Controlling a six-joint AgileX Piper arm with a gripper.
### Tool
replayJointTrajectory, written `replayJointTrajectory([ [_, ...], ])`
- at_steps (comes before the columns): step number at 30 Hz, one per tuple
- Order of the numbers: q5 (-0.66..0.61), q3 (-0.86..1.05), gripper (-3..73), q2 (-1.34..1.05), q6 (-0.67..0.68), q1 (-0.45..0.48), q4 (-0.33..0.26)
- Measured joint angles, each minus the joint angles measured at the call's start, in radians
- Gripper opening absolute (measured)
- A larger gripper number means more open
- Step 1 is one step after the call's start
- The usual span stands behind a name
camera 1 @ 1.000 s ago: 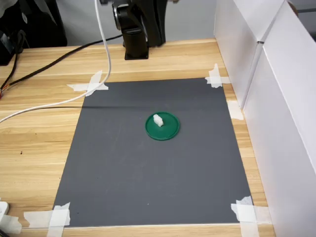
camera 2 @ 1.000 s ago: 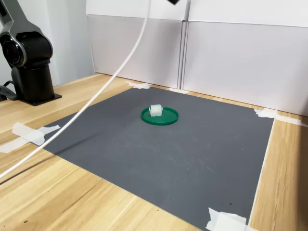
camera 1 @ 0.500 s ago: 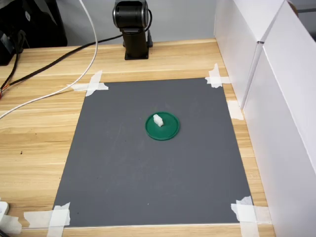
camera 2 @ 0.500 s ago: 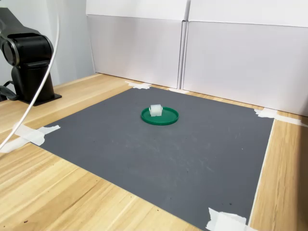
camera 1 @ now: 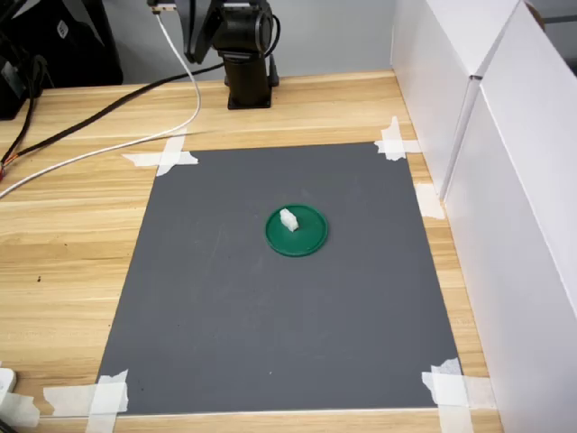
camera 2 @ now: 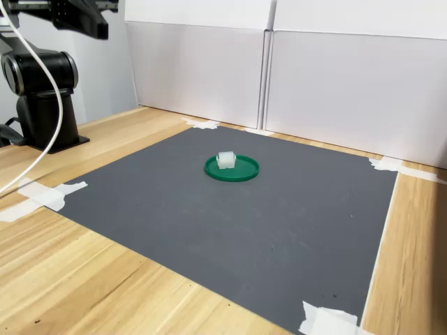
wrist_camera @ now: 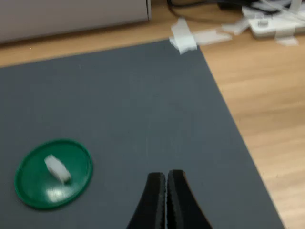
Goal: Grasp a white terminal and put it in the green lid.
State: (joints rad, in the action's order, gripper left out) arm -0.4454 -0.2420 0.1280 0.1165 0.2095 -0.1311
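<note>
While the arm is raised off the mat, the scene is recorded as follows.

Gripper (wrist_camera: 166,179): seen in wrist view and both exterior views; black fingers pressed together, no gap betw. them, nothing held. Tips hang over bare mat, apart from the lid.

White terminal (camera 1: 288,219): found inside the green lid (camera 1: 302,239), resting on its floor, off-centre toward the first exterior view's upper left. In second exterior view it (camera 2: 225,160) is seen on the lid's left part, standing above the rim. In wrist view it (wrist_camera: 56,168) is blurred; ridges not resolvable.

Green lid, placement: lies flat near the middle of the grey mat (camera 1: 270,316); also noted in second exterior view (camera 2: 241,172) and wrist view (wrist_camera: 33,191).

Mat: taped at corners w. white masking tape (camera 1: 162,158) to the wooden table (camera 1: 63,234).

Arm base (camera 1: 245,54): black, at table's far edge in first exterior view; at the second exterior view's left (camera 2: 42,98). Well apart from lid.

Cables: white cable (camera 1: 108,149) and dark cable (camera 1: 90,113) run across the table at the first exterior view's left.

White panels (camera 2: 314,77): stand along the mat's far side in second exterior view.
</note>
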Motion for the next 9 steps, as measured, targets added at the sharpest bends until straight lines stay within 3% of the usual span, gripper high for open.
replayJointTrajectory([
  [9, -0.023, 0.063, -1.6, -0.101, 0.000, 0.000, 0.000],
])
